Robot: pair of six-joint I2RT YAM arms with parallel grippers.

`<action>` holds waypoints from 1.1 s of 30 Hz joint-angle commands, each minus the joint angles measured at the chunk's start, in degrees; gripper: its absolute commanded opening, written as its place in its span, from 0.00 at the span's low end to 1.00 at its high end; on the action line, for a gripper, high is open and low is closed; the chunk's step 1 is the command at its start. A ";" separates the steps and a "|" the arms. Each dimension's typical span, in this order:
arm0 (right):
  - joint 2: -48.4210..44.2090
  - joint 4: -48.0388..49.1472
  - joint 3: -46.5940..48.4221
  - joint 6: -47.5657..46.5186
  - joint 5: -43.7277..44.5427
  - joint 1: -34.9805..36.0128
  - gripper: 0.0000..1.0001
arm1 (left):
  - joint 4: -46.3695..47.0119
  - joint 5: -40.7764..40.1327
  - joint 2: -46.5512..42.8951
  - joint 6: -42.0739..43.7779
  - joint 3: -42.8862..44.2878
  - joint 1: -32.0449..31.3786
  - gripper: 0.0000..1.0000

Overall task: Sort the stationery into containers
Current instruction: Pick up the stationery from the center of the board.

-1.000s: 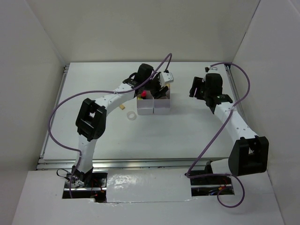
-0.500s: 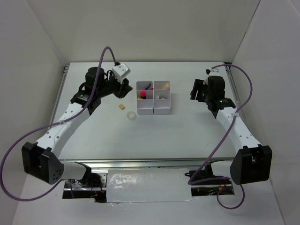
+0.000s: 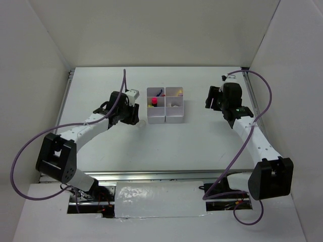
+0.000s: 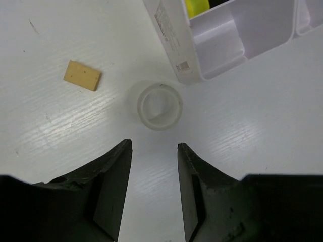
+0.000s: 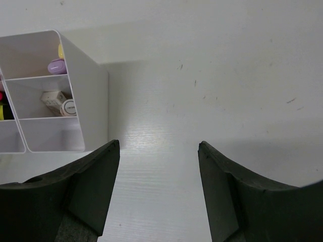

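Whereas a second ago the left gripper (image 4: 154, 151) hung over the containers and then swung out wide to its left, it now sits low over the table (image 4: 242, 136) just left of the block — fingers spread apart, nothing between them. Just beyond its fingertips in the wrist view lies the clear tape ring (image 4: 159, 106), flat on the table and roughly in line with the gap between the jaws, though not yet straddled. A little farther off, to the left, rests the tan eraser (image 4: 82, 75), apart from the ring.

Past the ring stands a corner of the containers (image 4: 169, 30), just beside it. Some compartments are already filled: the lilac tube (image 5: 56, 66) in one, the pale yellow stick (image 5: 59, 104) in the same one.

My reading is that a drop-off is over and the arm has lined up on the ring as the next pick, with the eraser left after that — a closer descent is still needed.

Farther along, the right gripper (image 5: 157, 151) has not moved: it is open, empty, and off to the right of the block.
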 commanded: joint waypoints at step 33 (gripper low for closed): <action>-0.97 -1.09 -0.90 -0.59 1.08 -0.46 0.70 | 2.70 -0.15 18.35 -7.88 7.72 2.84 0.40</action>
